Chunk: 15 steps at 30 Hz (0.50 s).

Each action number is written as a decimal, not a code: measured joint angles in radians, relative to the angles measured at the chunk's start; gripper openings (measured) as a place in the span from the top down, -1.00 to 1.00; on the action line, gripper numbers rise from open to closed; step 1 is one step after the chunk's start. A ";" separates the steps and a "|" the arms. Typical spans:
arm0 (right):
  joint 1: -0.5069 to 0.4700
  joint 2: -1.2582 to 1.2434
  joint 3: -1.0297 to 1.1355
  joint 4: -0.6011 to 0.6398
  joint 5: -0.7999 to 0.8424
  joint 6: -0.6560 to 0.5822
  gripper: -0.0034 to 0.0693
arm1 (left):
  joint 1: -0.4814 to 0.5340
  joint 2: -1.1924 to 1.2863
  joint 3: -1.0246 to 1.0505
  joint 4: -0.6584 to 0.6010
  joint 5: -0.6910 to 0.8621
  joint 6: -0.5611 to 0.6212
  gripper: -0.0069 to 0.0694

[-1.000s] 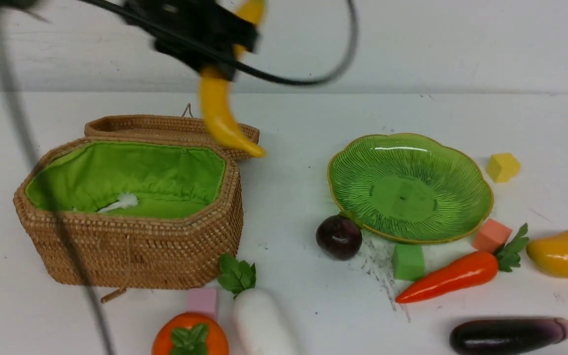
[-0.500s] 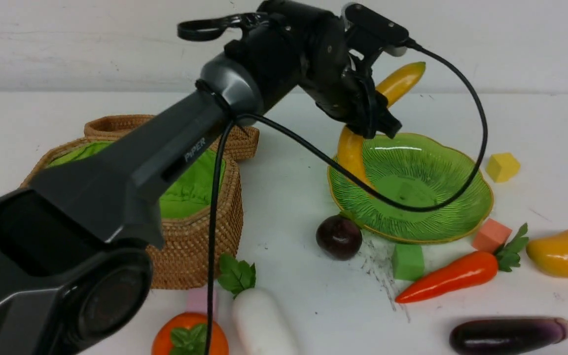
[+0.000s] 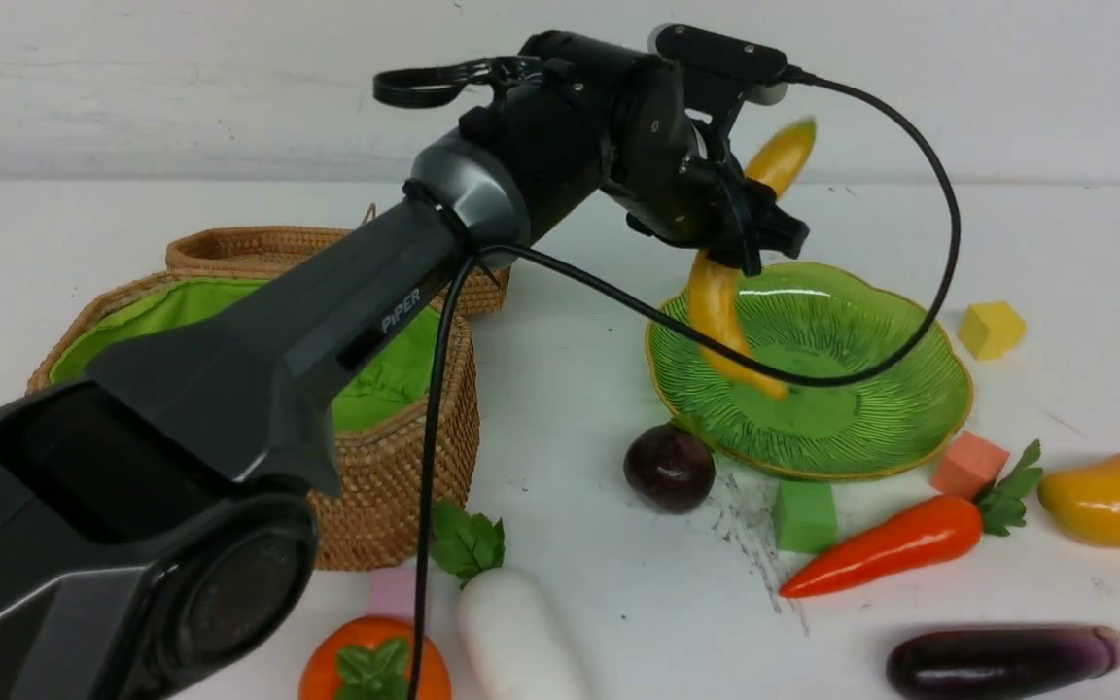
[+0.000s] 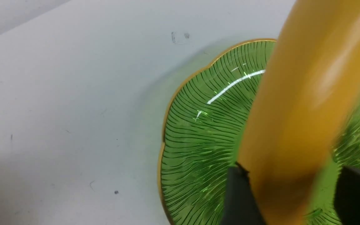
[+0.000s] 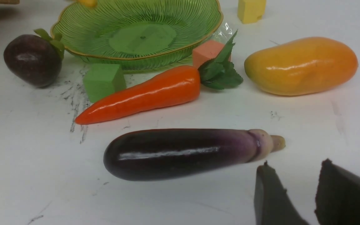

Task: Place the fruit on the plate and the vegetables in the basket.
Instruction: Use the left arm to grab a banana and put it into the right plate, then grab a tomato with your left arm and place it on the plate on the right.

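Front view: the left arm [image 3: 259,360] is seen stretched across the basket [image 3: 385,476] to the plate [image 3: 900,399], with the banana [image 3: 720,301] bracketed by the left gripper [image 3: 750,248].
Basket: it is set on the table [image 3: 570,369] at the robot's left, lid open; its green-lined inside is largely hidden by the arm.
Plate: it is placed to the right of the basket, apart from it; the plum [image 3: 669,467] is seen just beside its near-left rim.
Loose items: the eggplant [image 5: 183,153], mango [image 3: 1114,496], carrot [image 3: 871,549], radish [image 3: 516,632] and orange fruit [image 3: 375,666] are all found on the table, outside plate and basket.
Banana: its long axis is held steep, the lower tip down at the plate's centre, the blurred upper end raised toward the far wall.
Left gripper: it is placed around the banana's middle. In the left wrist view one finger [image 4: 239,203] is pressed to the fruit, while a strip of green is shown before the other, so the jaws are judged parted slightly wider than the banana.
Right gripper [image 5: 305,203]: it is seen parted and empty, low beside the eggplant's stem end.
Coming move: a fall of the banana along its lean is expected, so its landing inside the rim is what should be watched.
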 joint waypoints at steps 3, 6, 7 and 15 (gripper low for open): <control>0.000 0.000 0.000 0.000 0.000 0.000 0.24 | 0.000 0.000 0.000 -0.009 0.000 0.000 -0.58; 0.000 0.000 0.000 0.000 0.000 0.000 0.24 | 0.000 -0.001 0.000 -0.015 0.011 0.000 -0.72; 0.000 0.000 0.000 0.000 0.000 0.000 0.24 | 0.000 -0.002 -0.001 -0.017 0.021 0.000 -0.75; 0.000 0.000 0.000 0.000 0.000 0.000 0.24 | 0.000 -0.161 -0.032 0.005 0.300 0.000 -0.71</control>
